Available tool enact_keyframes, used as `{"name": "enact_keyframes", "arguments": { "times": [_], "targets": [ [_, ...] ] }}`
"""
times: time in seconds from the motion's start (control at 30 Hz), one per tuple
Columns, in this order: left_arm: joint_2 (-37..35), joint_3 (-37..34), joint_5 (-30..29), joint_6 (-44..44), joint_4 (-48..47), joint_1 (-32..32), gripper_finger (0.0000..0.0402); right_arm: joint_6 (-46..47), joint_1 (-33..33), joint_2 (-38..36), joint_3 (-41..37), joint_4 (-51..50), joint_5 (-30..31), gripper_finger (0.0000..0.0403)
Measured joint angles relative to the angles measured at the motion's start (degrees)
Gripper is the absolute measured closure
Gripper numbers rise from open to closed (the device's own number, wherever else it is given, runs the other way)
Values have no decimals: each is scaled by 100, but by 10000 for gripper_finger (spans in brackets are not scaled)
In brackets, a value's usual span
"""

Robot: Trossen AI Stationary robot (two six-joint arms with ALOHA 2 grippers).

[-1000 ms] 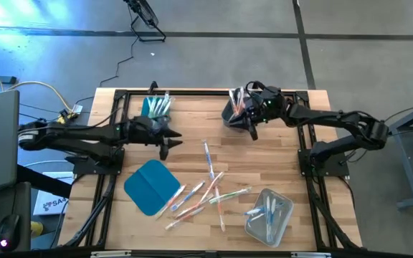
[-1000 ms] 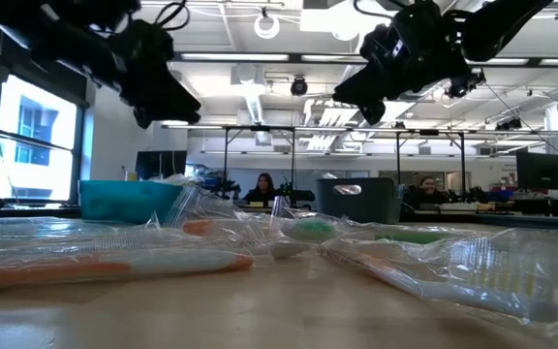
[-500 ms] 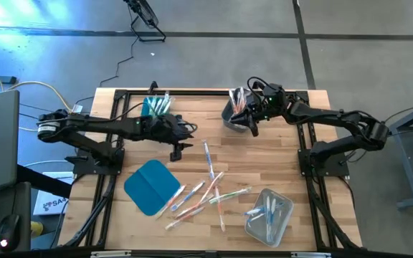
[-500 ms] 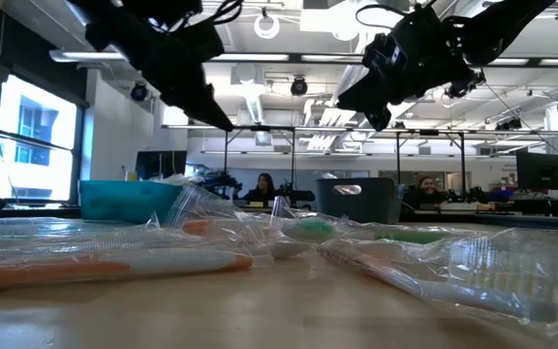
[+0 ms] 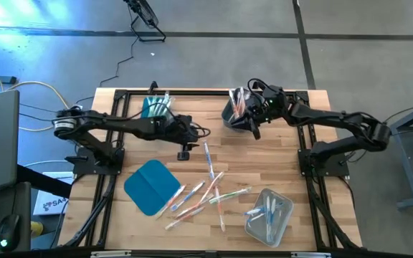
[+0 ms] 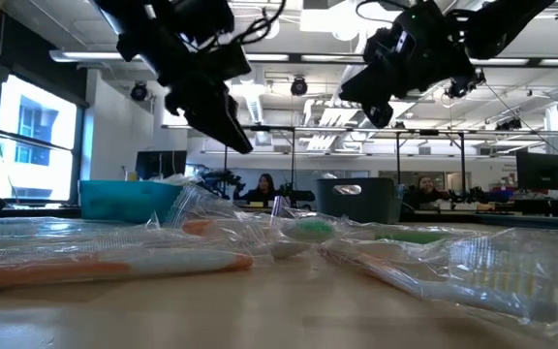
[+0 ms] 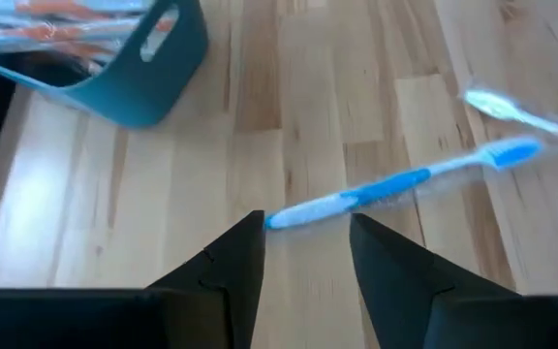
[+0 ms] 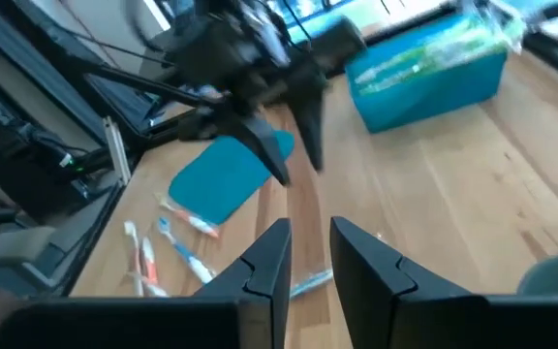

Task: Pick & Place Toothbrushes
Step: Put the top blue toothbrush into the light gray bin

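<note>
The left gripper (image 5: 184, 152) hangs over the wooden table (image 5: 278, 165), just beside the top end of a blue toothbrush (image 7: 395, 184). Its two fingers are apart with nothing between them, and the near end of the blue toothbrush lies just ahead of that gap. The far end of this brush is a bit blurry. The right gripper (image 5: 253, 129) is up by the grey bin (image 5: 232, 113), which has some brushes sticking out of it. Its fingers have a narrow gap and hold nothing. Most of the toothbrushes (image 5: 210, 192) lie in a loose pile in the middle of the table, next to the flat teal lid (image 5: 149, 186). More sit in the teal bin (image 5: 155, 107) and the clear bin (image 5: 269, 213), but you cannot count them. In the low view the near brushes are wrapped in shiny plastic and look fuzzy.
</note>
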Motion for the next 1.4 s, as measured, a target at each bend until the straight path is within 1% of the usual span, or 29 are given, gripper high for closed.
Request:
{"name": "enact_keyframes", "arguments": {
  "times": [0.13, 0.23, 0.33, 0.5, 0.6, 0.73, 0.8, 0.93, 0.97, 1.03, 1.27, 1.4],
  "targets": [
    [322, 0, 23, -261, 366, 2, 284, -149, 124, -291, -4, 31, 19, 335],
    [427, 0, 34, -262, 610, 2, 316, -323, 230, -634, -2, 36, 12, 335],
    [456, 0, 69, -265, 672, 90, 345, -574, 282, -983, -2, -205, 13, 335],
    [585, 0, 642, -790, 773, 519, 394, -723, 415, -1362, -2, -491, 20, 335],
    [755, -3, 832, -1005, 1142, 676, 395, -843, 587, -1403, -2, -543, 85, 335],
    [993, -2, 903, -1183, 1191, 755, 400, -1138, 777, -1398, -2, -717, 277, 335],
    [1093, -7, 899, -1354, 1208, 761, 401, -1327, 848, -1395, -2, -888, 229, 335],
    [1238, -4, 888, -1533, 1304, 750, 401, -1855, 903, -1394, -6, -929, -649, 335],
    [1275, -4, 886, -1599, 1334, 750, 401, -1927, 891, -1396, -44, -858, -738, 336],
    [1319, -4, 887, -1714, 1434, 750, 401, -1925, 808, -1396, -207, -674, -718, 339],
    [1353, -4, 884, -1771, 1611, 750, 401, -1031, 472, -1405, -996, 777, -733, 366],
    [1353, -4, 885, -1784, 1614, 750, 401, -937, 405, -1605, -1304, 1342, -733, 375]
  ]
}}
